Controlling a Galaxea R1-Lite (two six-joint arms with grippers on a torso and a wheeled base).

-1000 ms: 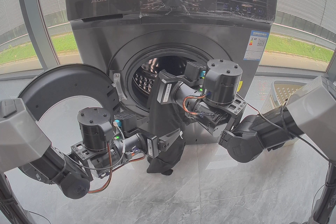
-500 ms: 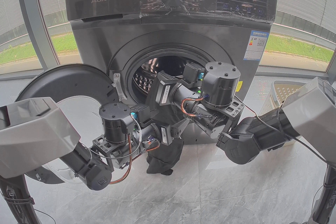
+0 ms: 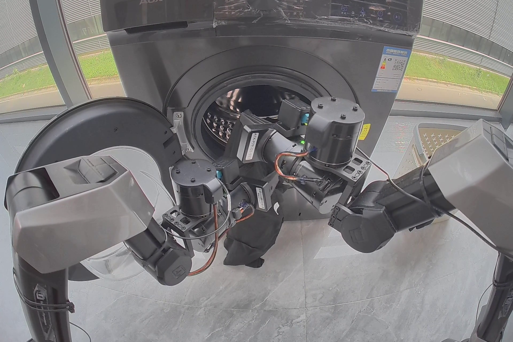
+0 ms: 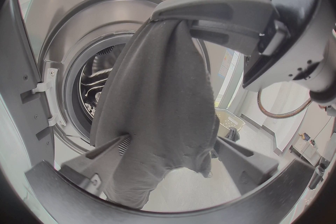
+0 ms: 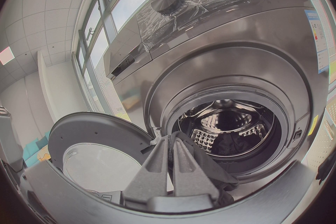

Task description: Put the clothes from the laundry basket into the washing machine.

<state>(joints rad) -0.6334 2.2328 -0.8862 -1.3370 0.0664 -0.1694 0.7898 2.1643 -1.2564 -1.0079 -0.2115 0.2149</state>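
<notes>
A dark grey, soft cloth garment (image 4: 157, 88) hangs right in front of the round open mouth (image 3: 262, 97) of the big dark grey washing machine (image 3: 160, 54). The right gripper (image 5: 170, 139) holds it by the top, its jaws pinched tight on the cloth. The left gripper (image 4: 171, 138) is lower down. Its jaws are wide apart, with the hanging part of the garment between them, and they do not grip it. The round door (image 3: 101, 129) stands wide open on the left. The pale plastic laundry basket (image 3: 427, 142) sits on the floor beside the machine, on the right.

I think this is the loading step: the garment is out of the basket but not in the drum yet. Next, the left jaws likely need to close on the loose bottom. Then both arms should push the garment through the mouth, so nothing catches on the rim.
</notes>
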